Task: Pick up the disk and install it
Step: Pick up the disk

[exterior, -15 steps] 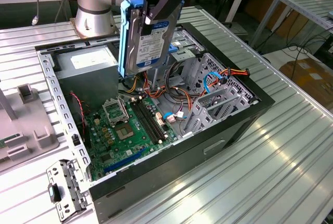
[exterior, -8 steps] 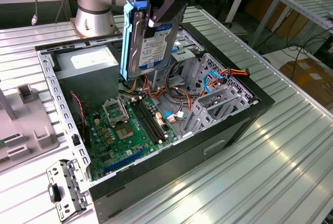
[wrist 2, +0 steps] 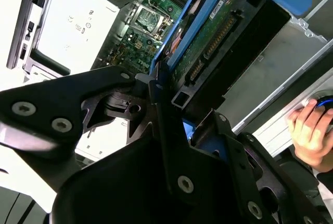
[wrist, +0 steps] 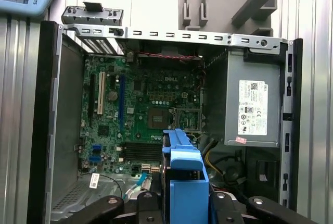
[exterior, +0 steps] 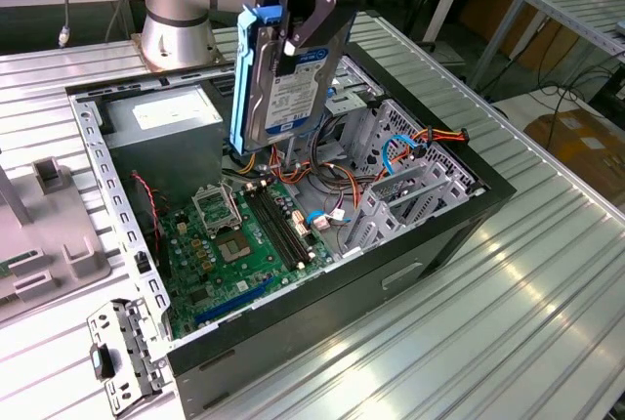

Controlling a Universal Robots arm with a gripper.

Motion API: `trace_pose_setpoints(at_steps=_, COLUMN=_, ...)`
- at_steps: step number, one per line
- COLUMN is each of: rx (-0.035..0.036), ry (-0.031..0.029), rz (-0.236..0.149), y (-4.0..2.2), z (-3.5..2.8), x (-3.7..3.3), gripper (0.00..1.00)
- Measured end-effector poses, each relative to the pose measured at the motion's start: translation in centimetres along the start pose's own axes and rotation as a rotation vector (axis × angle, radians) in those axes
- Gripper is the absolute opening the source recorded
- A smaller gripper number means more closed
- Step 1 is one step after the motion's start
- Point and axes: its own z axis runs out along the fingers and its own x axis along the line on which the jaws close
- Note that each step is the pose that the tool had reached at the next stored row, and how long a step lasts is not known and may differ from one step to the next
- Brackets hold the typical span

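My gripper (exterior: 295, 12) is shut on the disk (exterior: 285, 83) and holds it upright on edge above the open computer case (exterior: 430, 244). The disk's white label with a blue band faces the exterior camera, and blue rails run along its sides. It hangs over the middle of the case, between the power-supply box and the metal drive cage (exterior: 410, 171). In the second wrist view the disk (wrist 2: 221, 28) shows its green circuit-board underside between the black fingers (wrist 2: 156, 104). In the first wrist view its blue rail (wrist: 184, 174) points down at the motherboard.
The green motherboard (exterior: 239, 234) covers the case floor, with loose cables (exterior: 312, 161) beside the cage. The grey power-supply box (exterior: 161, 117) fills the far corner. A person's hand (wrist 2: 309, 127) rests outside the case. A grey fixture (exterior: 49, 234) and a metal bracket (exterior: 117, 352) lie at the exterior view's left.
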Motion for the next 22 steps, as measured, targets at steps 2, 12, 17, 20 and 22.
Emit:
trace_pose_setpoints(at_steps=2, rx=-0.0002, ry=0.0, rz=0.0, y=-0.04, z=-0.01, x=0.2, gripper=0.37)
trace_pose_setpoints(at_steps=12, rx=-0.0001, ry=0.0, rz=0.0, y=-0.21, z=-0.04, x=1.13, gripper=0.37)
trace_pose_setpoints(at_steps=17, rx=-0.0001, ry=-0.0001, rz=0.0, y=-0.34, z=-0.07, x=1.85, gripper=0.37)
trace_pose_setpoints(at_steps=20, rx=-0.0001, ry=0.0, rz=0.0, y=-0.39, z=-0.08, x=2.12, gripper=0.37)
trace_pose_setpoints(at_steps=22, rx=-0.0001, ry=0.0, rz=0.0, y=-0.42, z=-0.09, x=2.3, gripper=0.37)
